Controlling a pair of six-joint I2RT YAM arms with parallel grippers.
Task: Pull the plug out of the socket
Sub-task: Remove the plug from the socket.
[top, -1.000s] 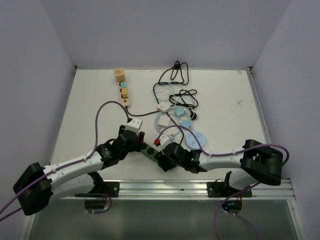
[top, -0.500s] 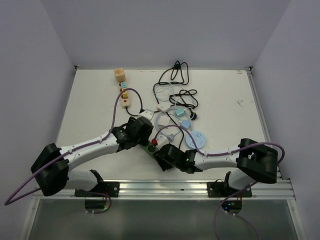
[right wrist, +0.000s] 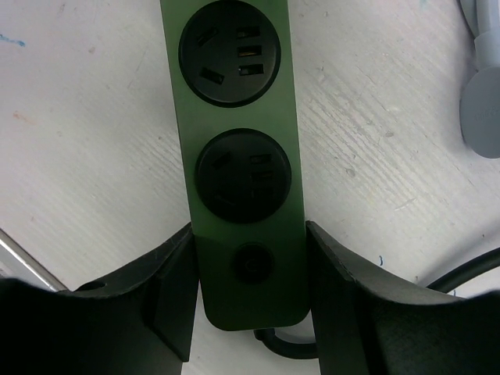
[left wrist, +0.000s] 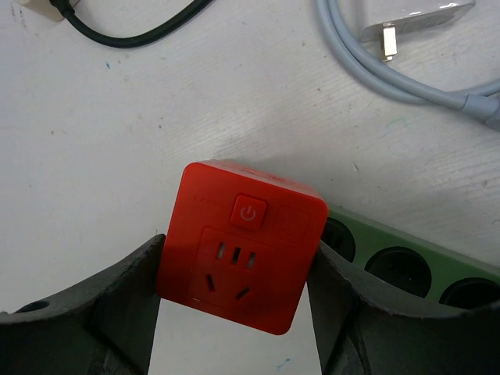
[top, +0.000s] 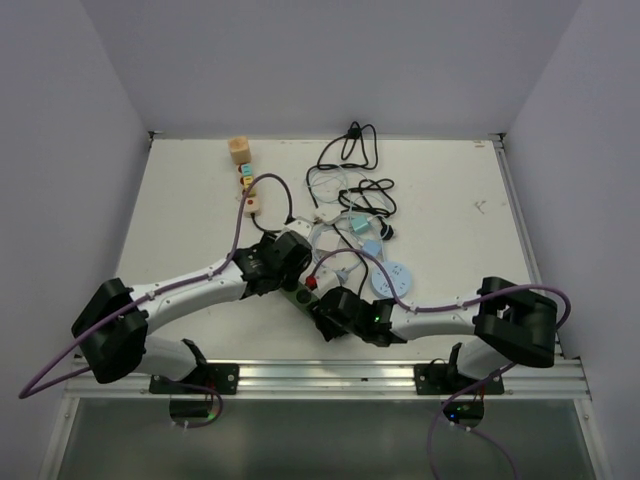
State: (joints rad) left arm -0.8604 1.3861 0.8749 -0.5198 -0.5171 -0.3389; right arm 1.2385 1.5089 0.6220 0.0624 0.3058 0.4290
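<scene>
left fingers (left wrist: 117,312) pinching the red cube-shaped plastic plug (left wrist: 242,246) | right fingers (right wrist: 160,305) clamped round the green plastic power strip (right wrist: 238,156), switch end | strip's at the plug's 4 o'clock

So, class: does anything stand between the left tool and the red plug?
Nothing visible does. The left tool has its fingers against both sides of the plug, which is off the green strip.
</scene>
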